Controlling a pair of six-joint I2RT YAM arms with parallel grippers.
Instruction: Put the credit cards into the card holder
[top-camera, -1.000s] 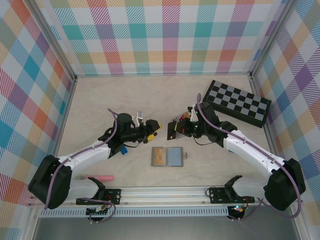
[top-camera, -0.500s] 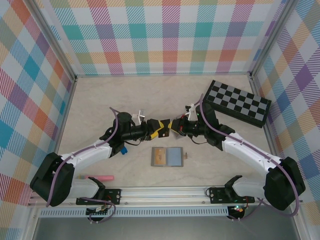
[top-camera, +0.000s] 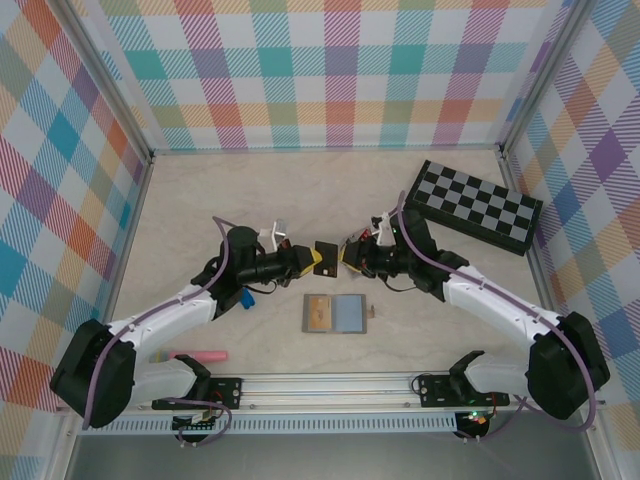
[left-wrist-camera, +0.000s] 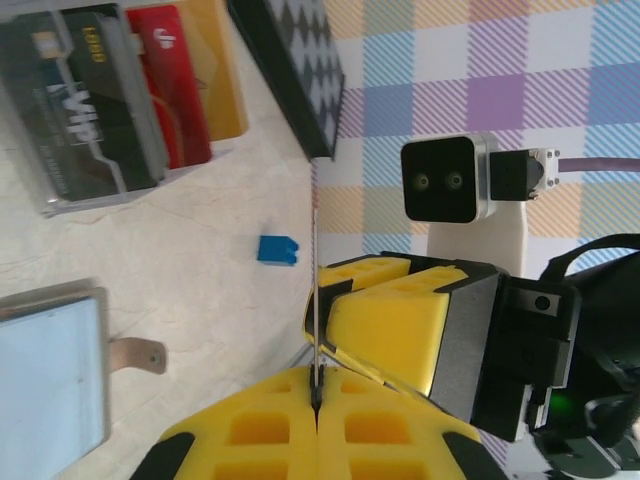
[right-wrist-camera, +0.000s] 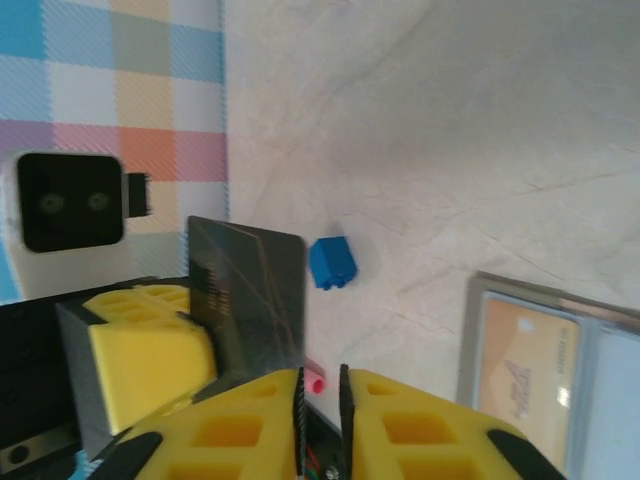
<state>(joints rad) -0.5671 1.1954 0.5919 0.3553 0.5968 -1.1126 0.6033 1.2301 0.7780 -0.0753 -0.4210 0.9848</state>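
Since a second ago the left hand (top-camera: 312, 260) has closed on the black card (top-camera: 326, 258) that the right hand (top-camera: 347, 255) was carrying, and the right hand's jaws have started to part. Now the two hands meet tip to tip above the middle of the desk (top-camera: 300, 190), with the card raised off the surface between them. In the left wrist view the left hand's fingers are pinched flat together on the card, which shows edge-on as a thin upright line. The right hand's jaws stand narrow, and the right wrist view shows nothing in the small gap; the card sits just beyond their tips. The card holder (top-camera: 335, 313) lies open and flat on the desk, just on the near side of the hands. A tan card (top-camera: 318, 312) sits in its left pocket. The left wrist view shows a small tray (left-wrist-camera: 60, 200) holding a second black card (left-wrist-camera: 85, 100), a red card (left-wrist-camera: 175, 80) and a yellow card (left-wrist-camera: 220, 70), beside the chequered board (top-camera: 478, 207) at the far right. A blue block (left-wrist-camera: 277, 249) lies on the desk near the tray.
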